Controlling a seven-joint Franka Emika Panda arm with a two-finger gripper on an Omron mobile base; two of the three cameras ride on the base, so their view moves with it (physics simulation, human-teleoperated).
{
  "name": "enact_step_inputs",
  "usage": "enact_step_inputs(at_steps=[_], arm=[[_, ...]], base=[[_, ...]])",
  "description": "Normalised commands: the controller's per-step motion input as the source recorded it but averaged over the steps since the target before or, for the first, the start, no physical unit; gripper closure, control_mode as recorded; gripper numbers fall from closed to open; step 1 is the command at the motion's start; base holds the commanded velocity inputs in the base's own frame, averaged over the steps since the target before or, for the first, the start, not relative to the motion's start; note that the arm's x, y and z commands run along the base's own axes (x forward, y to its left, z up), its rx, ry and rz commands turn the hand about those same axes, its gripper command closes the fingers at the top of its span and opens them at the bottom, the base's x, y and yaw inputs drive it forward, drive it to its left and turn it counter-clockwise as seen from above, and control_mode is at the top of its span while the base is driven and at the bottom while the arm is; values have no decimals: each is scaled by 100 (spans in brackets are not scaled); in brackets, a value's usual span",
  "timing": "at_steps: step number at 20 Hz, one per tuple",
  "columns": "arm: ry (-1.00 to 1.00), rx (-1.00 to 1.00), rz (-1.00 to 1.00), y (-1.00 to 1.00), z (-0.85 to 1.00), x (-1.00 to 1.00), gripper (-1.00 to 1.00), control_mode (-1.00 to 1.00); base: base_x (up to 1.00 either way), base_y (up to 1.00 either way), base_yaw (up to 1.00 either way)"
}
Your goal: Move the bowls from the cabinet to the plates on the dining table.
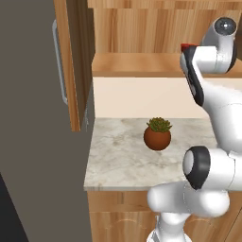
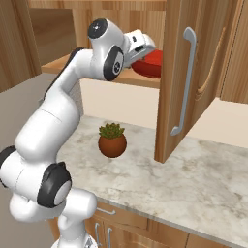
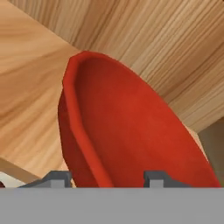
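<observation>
Red bowl: I see it sitting on the wooden shelf inside the cabinet, close up in my hand view, its rim running from upper left to lower right and its glossy inside facing me. From my right base view it peeks out just left of the open door's edge.

Gripper: I have it right at the bowl's near rim. One fingertip is outside the wall, the other over the inside, so the jaws straddle the rim, partly spread. I cannot tell whether they are pressing on the bowl.

Gripper from the base: in my right base view the white hand reaches into the cabinet toward the bowl; the fingers are hidden there.

Cabinet door: swung open, standing at a slant to me, its long silver bar handle upright.

Shelf: light wood, bare around the bowl on the side I can see.

Counter: marble-patterned top below the cabinet.

Plant pot: round terracotta pot with a green plant, standing on the counter well below the shelf, apart from the arm.
</observation>
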Motion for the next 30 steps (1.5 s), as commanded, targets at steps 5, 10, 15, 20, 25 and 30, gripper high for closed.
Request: enact_step_inputs(at_steps=[5, 10, 15, 20, 25, 30], arm=[[-17, -9, 8, 53, 6, -95, 100, -100], [-17, -7, 7, 47, 22, -97, 100, -100], [-12, -7, 3, 41, 72, -84, 100, -100], [-2, 0, 1, 23, 79, -91, 100, -100], [9, 7, 11, 0, -8, -100, 100, -100], [5, 3, 14, 0, -3, -96, 100, -100]], base=[[0, 0, 0], [0, 0, 0], [0, 0, 0], [0, 0, 0], [0, 0, 0], [0, 0, 0]])
